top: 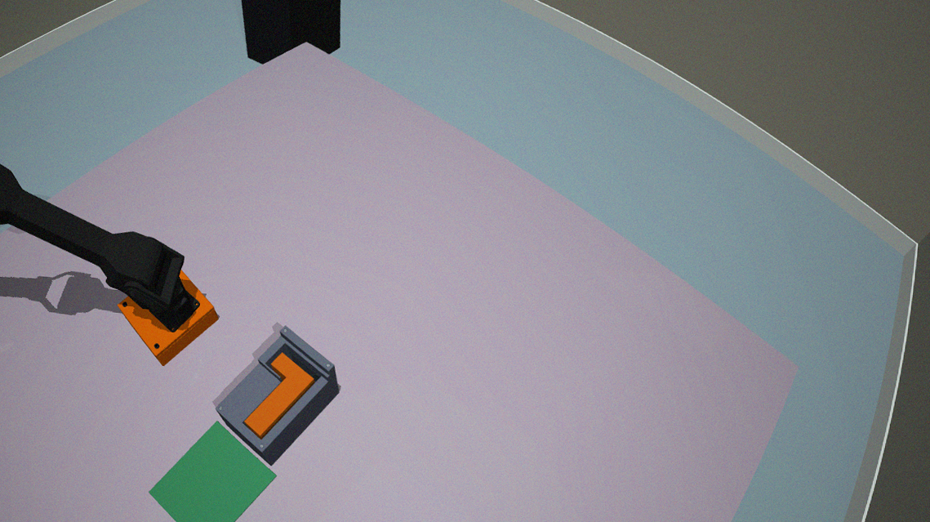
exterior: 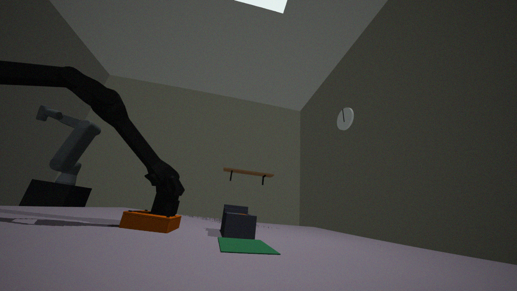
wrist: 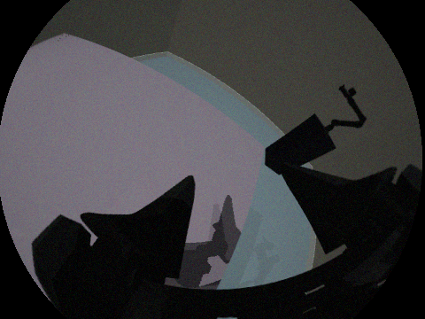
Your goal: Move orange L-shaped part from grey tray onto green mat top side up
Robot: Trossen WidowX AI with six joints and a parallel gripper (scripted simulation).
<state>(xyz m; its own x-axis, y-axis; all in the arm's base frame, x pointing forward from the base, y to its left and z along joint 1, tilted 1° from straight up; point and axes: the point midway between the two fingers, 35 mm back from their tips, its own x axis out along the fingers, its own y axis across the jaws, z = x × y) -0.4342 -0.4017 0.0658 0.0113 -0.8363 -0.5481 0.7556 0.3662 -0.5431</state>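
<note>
Off to the left beyond its orange base block (top: 177, 342), well apart from the grey tray (top: 243, 389), the black gripper (top: 182, 311) hangs spread and empty, pressing the flush orange L-shaped part (top: 281, 395) not yet begun.

We find the orange L-shaped part (top: 281, 393) lying flush in its matching pocket, top face level with the surround, long leg pointing toward the flat green square mat (top: 212, 482). The grey rectangular tray (top: 243, 390) holding it stands on the lilac surface, one short end just beside the mat's corner.
</note>
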